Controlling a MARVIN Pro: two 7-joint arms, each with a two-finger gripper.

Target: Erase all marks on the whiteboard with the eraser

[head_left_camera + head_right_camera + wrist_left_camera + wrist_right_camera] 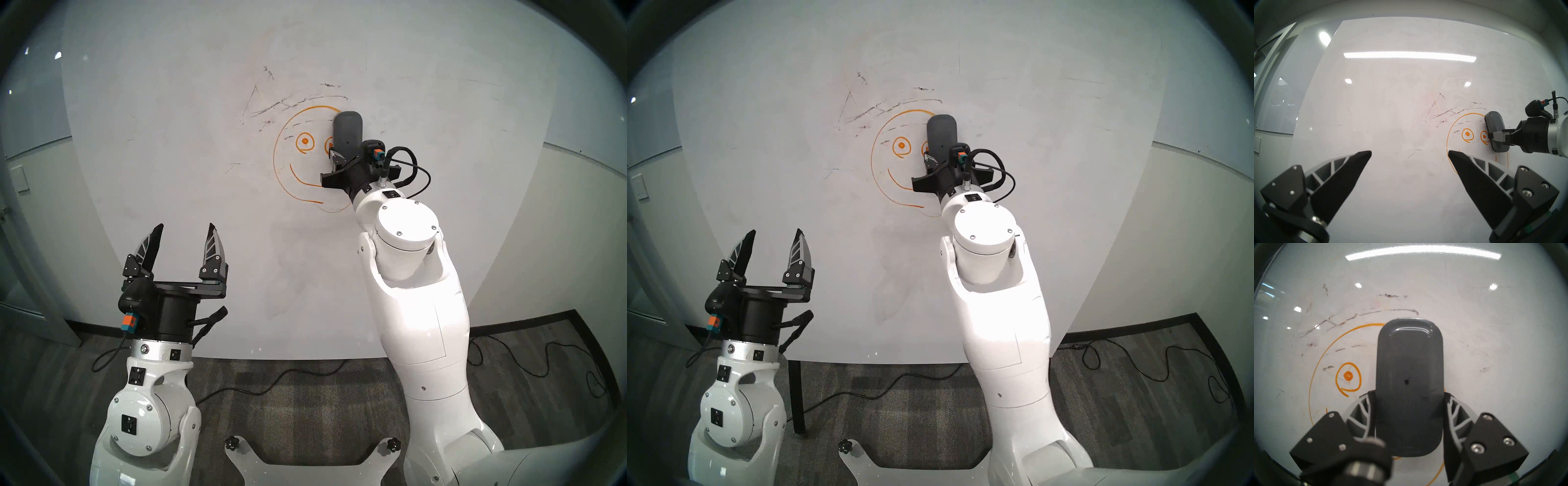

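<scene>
I am looking into an office or meeting room: grey plaid carpet tiles (305, 407), dark baseboard (529, 320), pale wall (576, 220) with a light switch (21, 179), a freestanding whiteboard (203, 169), cables (543, 359) trailing across the floor.

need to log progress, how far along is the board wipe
Done: the right gripper holds the eraser. In hand: the eraser covers the right eye. Left: the left eye, mouth, outline and black streaks on the whiteboard. The left gripper is open and idle.
</scene>
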